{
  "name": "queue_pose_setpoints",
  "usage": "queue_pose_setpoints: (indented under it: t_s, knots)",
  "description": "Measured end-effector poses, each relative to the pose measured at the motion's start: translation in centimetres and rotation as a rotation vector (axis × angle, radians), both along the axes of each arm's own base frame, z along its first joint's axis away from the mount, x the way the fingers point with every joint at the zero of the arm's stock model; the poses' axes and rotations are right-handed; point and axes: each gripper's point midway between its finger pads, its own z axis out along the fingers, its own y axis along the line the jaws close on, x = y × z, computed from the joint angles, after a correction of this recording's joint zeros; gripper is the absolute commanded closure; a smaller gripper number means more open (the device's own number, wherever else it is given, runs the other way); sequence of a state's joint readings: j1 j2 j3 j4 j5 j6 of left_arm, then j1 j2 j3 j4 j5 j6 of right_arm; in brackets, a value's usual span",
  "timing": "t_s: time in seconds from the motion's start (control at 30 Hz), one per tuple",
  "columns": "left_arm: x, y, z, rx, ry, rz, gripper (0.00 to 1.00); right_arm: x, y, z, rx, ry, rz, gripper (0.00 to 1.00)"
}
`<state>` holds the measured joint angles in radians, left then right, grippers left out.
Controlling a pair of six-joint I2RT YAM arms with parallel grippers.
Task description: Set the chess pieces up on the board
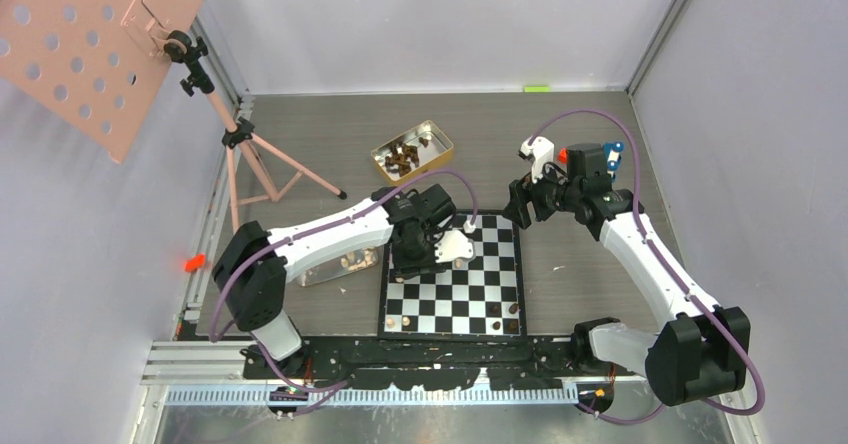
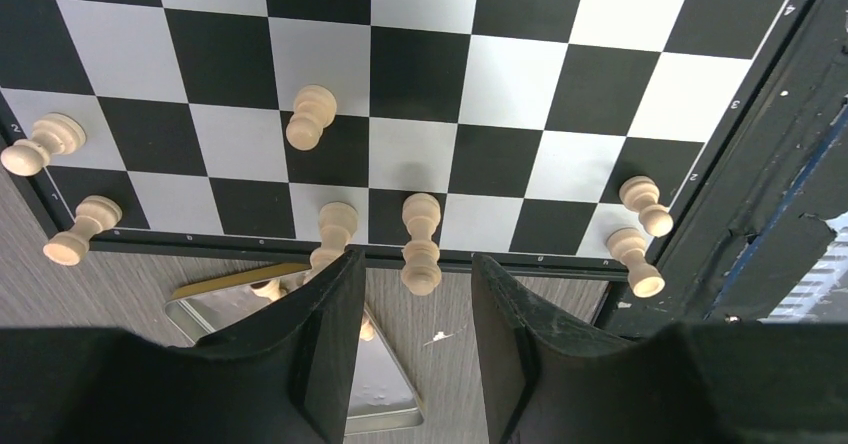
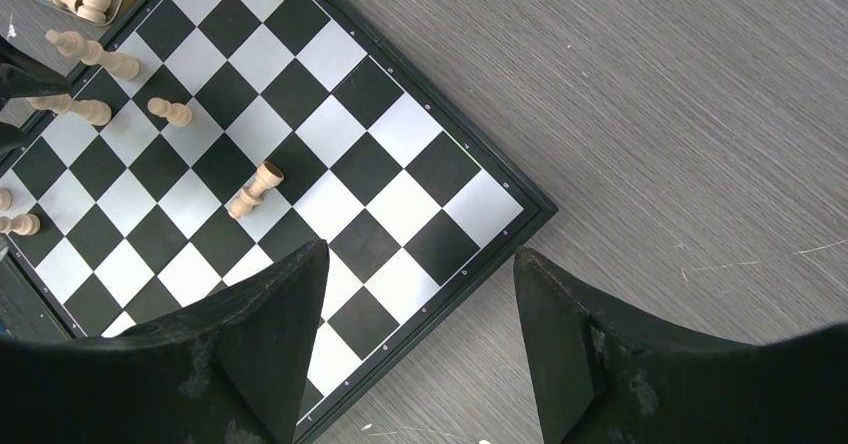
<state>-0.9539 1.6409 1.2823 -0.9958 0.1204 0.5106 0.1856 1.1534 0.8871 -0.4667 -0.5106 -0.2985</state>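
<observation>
Hovering at the bottom edge of the board (image 2: pixel 420 74) in its wrist view, the left gripper (image 2: pixel 418 264) has its fingers apart either side of a pale piece (image 2: pixel 421 226) — a gap shows on both sides, no squeeze. That piece's long axis runs straight up and down the frame, its lower end between the fingertips. Other pale pieces (image 2: pixel 310 116) stand around it. The right gripper (image 3: pixel 420 254) — fingers spread wide, nothing between them — hangs over the board's edge, lower middle of its view.

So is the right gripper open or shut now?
Open. In the right wrist view the right gripper has its fingers wide apart, and only the board and table show between them.
</observation>
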Motion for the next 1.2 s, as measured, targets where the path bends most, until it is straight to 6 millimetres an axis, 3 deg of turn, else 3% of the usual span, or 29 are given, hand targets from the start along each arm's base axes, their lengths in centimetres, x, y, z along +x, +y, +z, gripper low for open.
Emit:
queue_pose_setpoints:
  t_s: [0.4, 0.63, 0.93, 1.2]
  knots:
    - [0.7, 0.9, -1.8, 0.083, -0.015, -0.013, 0.56, 0.0, 0.0, 0.0, -0.004, -0.005, 0.004, 0.26]
    - [0.9, 1.5, -3.0, 0.132, -0.017, -0.013, 0.66, 0.0, 0.0, 0.0, -0.006, -0.006, 0.006, 0.26]
    - [1.3, 2.0, -3.1, 0.157, -0.041, -0.011, 0.76, 0.0, 0.0, 0.0, -0.006, -0.007, 0.007, 0.26]
    - [1.4, 2.2, -3.0, 0.166, -0.047, -0.009, 0.78, 0.0, 0.0, 0.0, -0.006, -0.006, 0.007, 0.26]
